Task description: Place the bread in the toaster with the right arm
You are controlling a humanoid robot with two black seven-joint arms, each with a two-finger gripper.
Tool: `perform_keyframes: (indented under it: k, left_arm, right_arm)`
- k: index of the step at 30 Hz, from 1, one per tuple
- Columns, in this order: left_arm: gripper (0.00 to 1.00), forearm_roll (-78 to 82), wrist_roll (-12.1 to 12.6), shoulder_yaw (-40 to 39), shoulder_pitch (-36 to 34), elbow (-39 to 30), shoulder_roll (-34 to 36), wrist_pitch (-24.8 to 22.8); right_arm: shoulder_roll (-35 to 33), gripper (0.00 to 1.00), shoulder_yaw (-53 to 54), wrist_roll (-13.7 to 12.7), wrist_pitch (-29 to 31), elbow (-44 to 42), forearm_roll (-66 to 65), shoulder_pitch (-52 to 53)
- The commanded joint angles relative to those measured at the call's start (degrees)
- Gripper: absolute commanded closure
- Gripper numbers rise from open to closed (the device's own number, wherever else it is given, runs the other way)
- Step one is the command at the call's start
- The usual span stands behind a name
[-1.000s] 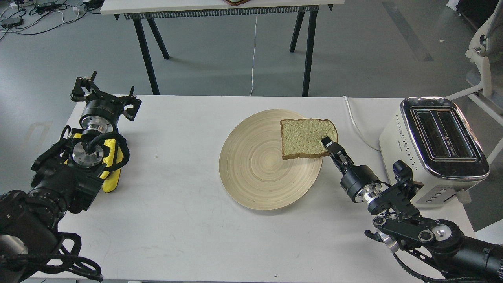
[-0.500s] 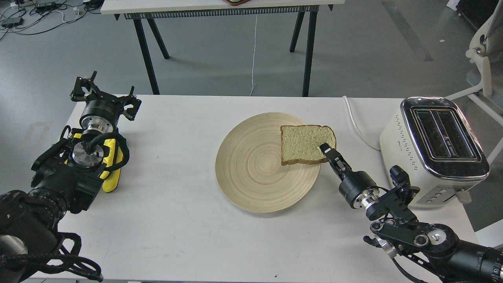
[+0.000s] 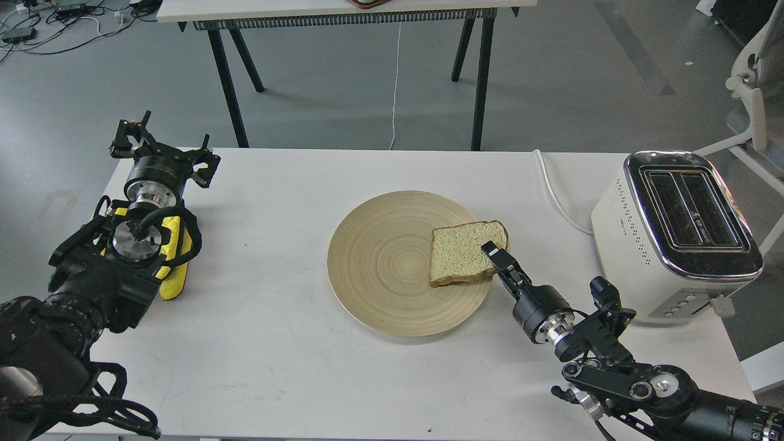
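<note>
The bread (image 3: 460, 254) lies on the right side of a round wooden plate (image 3: 380, 269) in the middle of the white table. My right gripper (image 3: 492, 251) comes in from the lower right and is open at the slice's right edge, low over the plate rim. The cream-white toaster (image 3: 631, 239) stands at the table's right edge, to the right of the gripper, with both chrome-rimmed slots showing empty. My left gripper (image 3: 164, 147) rests at the table's far left, fingers spread, holding nothing.
The toaster's white cord (image 3: 554, 190) runs over the table's back edge, between plate and toaster. Yellow padding (image 3: 174, 269) sits on my left arm. A second table (image 3: 343, 9) stands behind, and a white chair (image 3: 756, 92) at the far right.
My right gripper has come down toward me and to the left and opened, with the bread on the plate. The plate has slid the same way. The left arm has not moved.
</note>
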Motion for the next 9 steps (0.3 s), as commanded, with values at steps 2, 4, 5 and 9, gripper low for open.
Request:
perform_keyframes:
  k: [2, 4, 5, 9]
  left_arm:
    - [0.0, 0.0, 0.0, 0.0, 0.0, 0.0, 0.0, 0.0]
    - [0.0, 0.0, 0.0, 0.0, 0.0, 0.0, 0.0, 0.0]
    - [0.0, 0.0, 0.0, 0.0, 0.0, 0.0, 0.0, 0.0]
    - [0.0, 0.0, 0.0, 0.0, 0.0, 0.0, 0.0, 0.0]
  right_arm:
    - [-0.5, 0.06, 4.8, 0.0, 0.0, 3.5, 0.0, -0.7]
    - [-0.2, 0.03, 7.8, 0.0, 0.0, 5.0, -0.1, -2.0]
    - [0.1, 0.01, 9.2, 0.0, 0.0, 6.0, -0.3, -2.9]
    - [0.9, 0.02, 11.5, 0.0, 0.0, 8.6, -0.3, -4.0]
